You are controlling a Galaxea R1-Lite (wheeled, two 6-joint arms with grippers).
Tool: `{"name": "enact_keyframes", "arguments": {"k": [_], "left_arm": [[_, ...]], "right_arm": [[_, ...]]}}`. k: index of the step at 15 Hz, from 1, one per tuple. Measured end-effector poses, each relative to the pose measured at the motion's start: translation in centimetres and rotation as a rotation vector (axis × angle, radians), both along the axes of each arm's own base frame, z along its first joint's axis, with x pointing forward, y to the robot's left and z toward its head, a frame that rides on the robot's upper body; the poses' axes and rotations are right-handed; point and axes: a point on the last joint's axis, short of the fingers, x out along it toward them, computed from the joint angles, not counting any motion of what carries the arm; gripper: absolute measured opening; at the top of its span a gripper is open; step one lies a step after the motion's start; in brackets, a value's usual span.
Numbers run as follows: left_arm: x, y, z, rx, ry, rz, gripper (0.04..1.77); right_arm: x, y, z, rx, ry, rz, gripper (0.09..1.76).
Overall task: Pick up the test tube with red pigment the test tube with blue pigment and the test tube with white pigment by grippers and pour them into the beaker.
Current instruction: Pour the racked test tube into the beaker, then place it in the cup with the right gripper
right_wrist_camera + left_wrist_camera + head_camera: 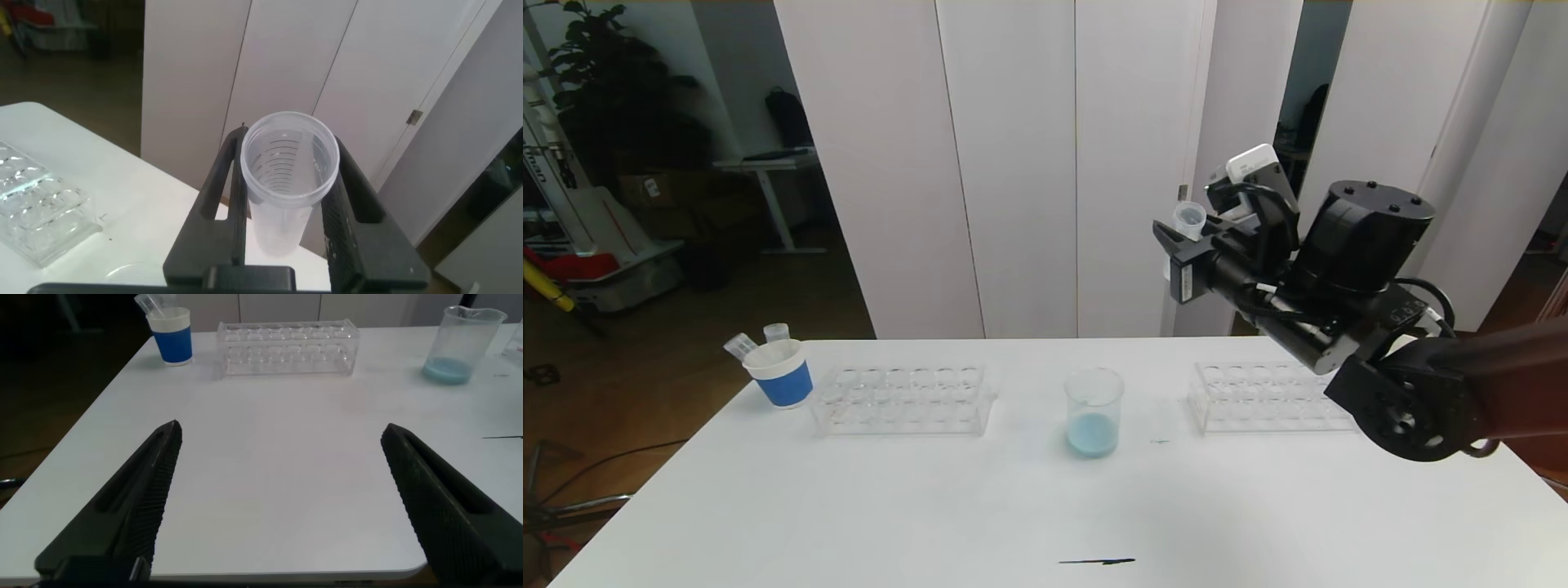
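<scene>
head view: the right tool (1188, 237) is raised high above the far right part of the table (931, 506), clenched on a clear test tube (1189, 220) whose open mouth shows just above the fingers; which pigment it carried cannot be told. the beaker (1094, 411) stands near the middle of the table, well below and to the left of that tool, with a pale blue layer at its bottom. a clear tube rack (904, 398) lies to the left of the beaker and a second clear rack (1266, 397) to its right, partly behind the right arm. at the far left corner a white paper cup with a blue band (781, 373) holds two clear tubes leaning out of it. the left tool is out of this view.

left wrist view: the left tool (282, 506) hangs over the near left part of the table (278, 457), its two dark fingers (135, 498) spread wide and holding nothing. the paper cup (172, 335), the left rack (288, 348) and the beaker (464, 345) all stand far beyond it, well apart from the fingers.

right wrist view: the right tool (286, 204) grips the clear tube (286, 175) between its black fingers, one pressed on each side, the tube's open mouth facing the camera. part of a clear rack (37, 208) lies on the table (122, 204) below.
</scene>
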Motion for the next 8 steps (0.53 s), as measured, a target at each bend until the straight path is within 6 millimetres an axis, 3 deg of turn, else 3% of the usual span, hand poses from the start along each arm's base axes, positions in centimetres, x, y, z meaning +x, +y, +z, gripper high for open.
{"name": "enact_keyframes", "arguments": {"k": [5,8], "left_arm": [[0.0,0.0,0.0,0.0,0.0,0.0,1.74],[0.0,0.0,0.0,0.0,0.0,0.0,1.74]], "right_arm": [[-2.7,-5.3,-1.4,0.13,0.147,-0.079,0.6],[-3.6,-9.9,-0.7,0.152,0.121,-0.199,0.6]]}}
